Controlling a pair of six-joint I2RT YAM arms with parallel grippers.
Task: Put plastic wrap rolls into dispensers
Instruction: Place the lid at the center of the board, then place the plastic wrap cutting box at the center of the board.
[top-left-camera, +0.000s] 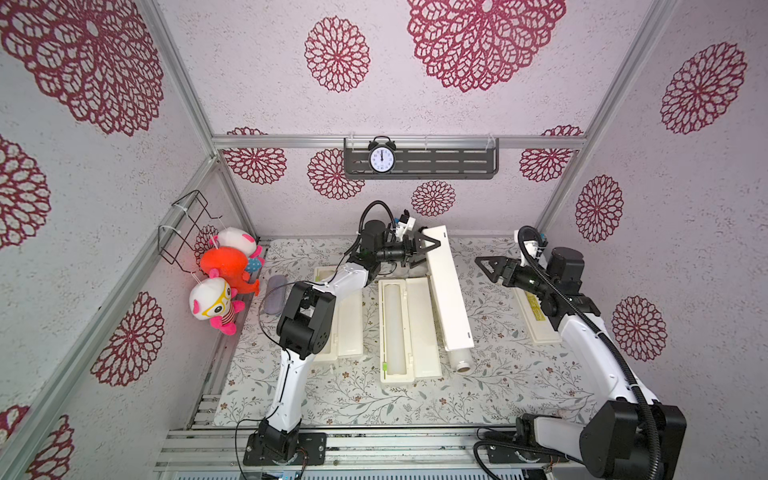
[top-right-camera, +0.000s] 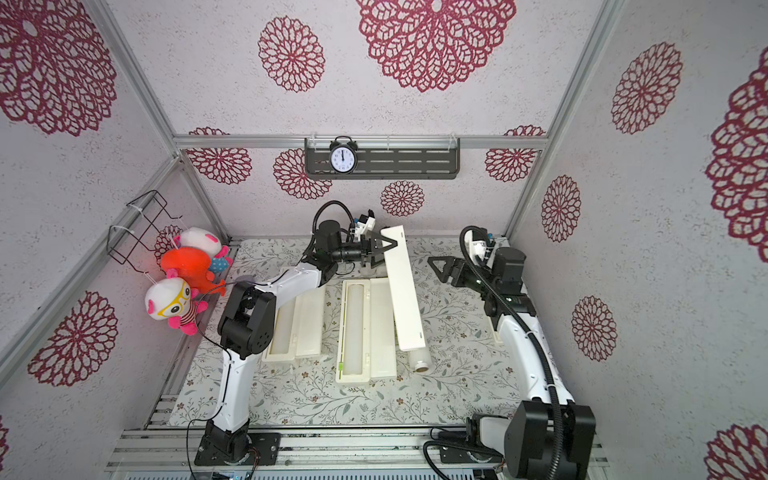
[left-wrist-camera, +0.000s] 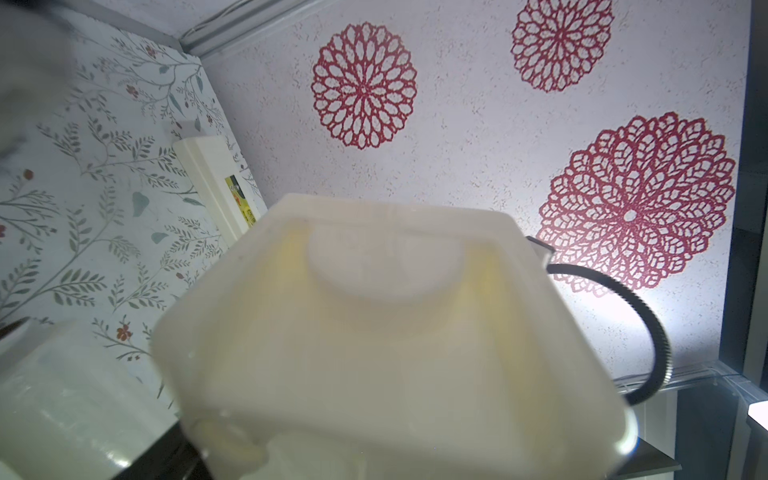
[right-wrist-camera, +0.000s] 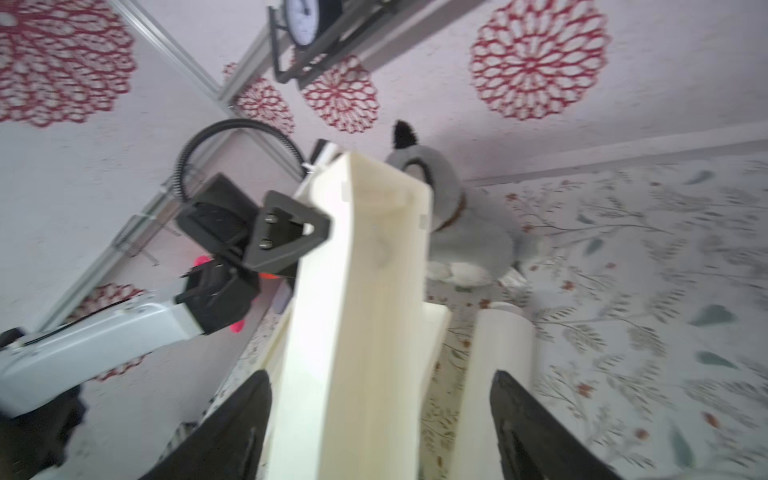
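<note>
Aloft, left hand (top-left-camera: 430, 250) grips a long, smooth cream plastic dispenser (top-left-camera: 449, 299); right hand (top-left-camera: 487, 269) gapes.

Each box (top-left-camera: 422, 328) is cream-white, one label (top-left-camera: 532, 307) yellow. The mat (top-left-camera: 498, 374) bears grey-green leaf sprigs; walls (top-left-camera: 249, 62) carry crimson rosettes.

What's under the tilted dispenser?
A roll. In both top views the dispenser covers all but its near end; the right wrist view shows its side too.
</note>
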